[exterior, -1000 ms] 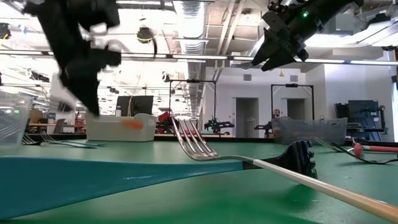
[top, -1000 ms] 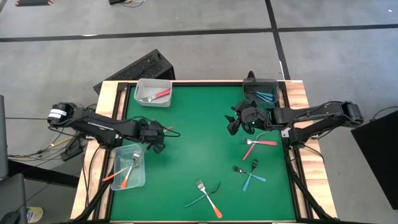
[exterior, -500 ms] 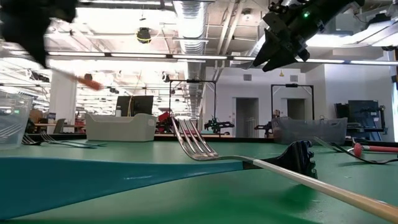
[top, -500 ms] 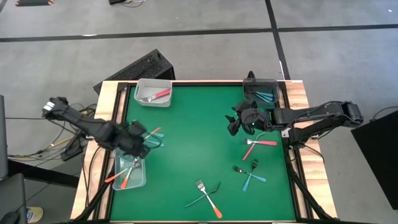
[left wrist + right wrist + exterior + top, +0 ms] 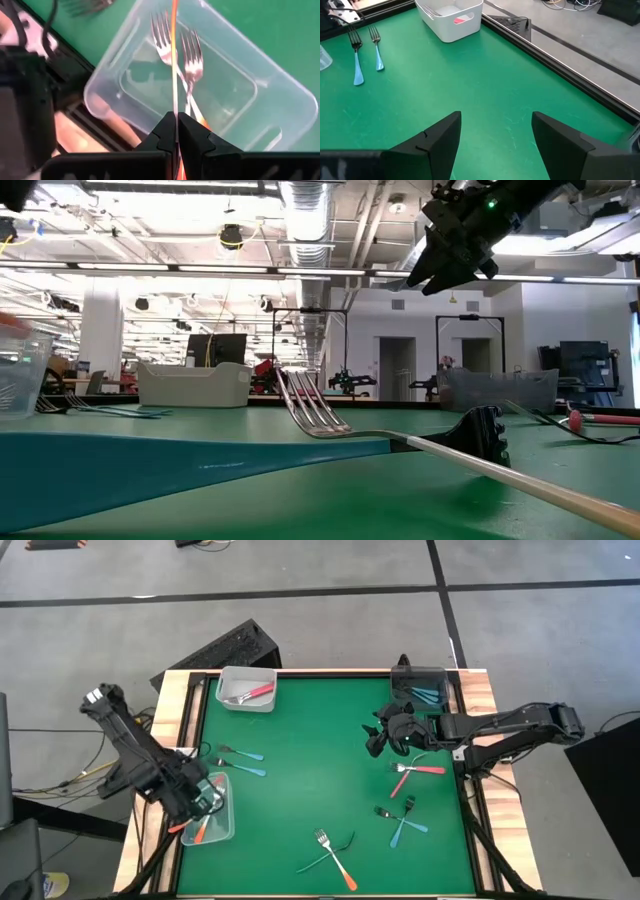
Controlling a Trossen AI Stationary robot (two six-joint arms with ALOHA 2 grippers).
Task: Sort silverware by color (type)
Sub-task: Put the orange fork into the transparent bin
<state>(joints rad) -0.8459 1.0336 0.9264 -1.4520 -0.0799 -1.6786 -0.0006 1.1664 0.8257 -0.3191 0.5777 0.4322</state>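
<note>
My left gripper point(image 5: 201, 802) is shut on an orange-handled fork point(image 5: 174, 75) above the clear bin point(image 5: 226, 830) at the table's near left. That bin holds two more orange-handled forks point(image 5: 187, 55). My right gripper point(image 5: 378, 736) is open and empty, above the table's right half; its fingers also show in the right wrist view point(image 5: 495, 135). Two blue-handled forks point(image 5: 243, 762) lie on the green mat beside the clear bin. Red forks point(image 5: 414, 770), blue forks point(image 5: 404, 824) and an orange fork point(image 5: 337, 855) lie on the mat's right and near parts. My left gripper pinches the fork's thin metal part between its two fingers. The fingers come from above and point down into the clear bin. The fork shows edge-on and runs straight out past the fingertips, over the two forks in the bin.
A white bin point(image 5: 247, 689) with a red fork stands at the far left. A dark bin point(image 5: 425, 689) with teal forks stands at the far right. The mat's middle point(image 5: 320, 760) is bare. In the low view the orange fork point(image 5: 310, 410) lies close to the camera.
My left gripper has gone from the mat's left-middle toward the near left corner with the orange fork and now stands over the clear bin. The two blue forks it stood over now show on the mat.
</note>
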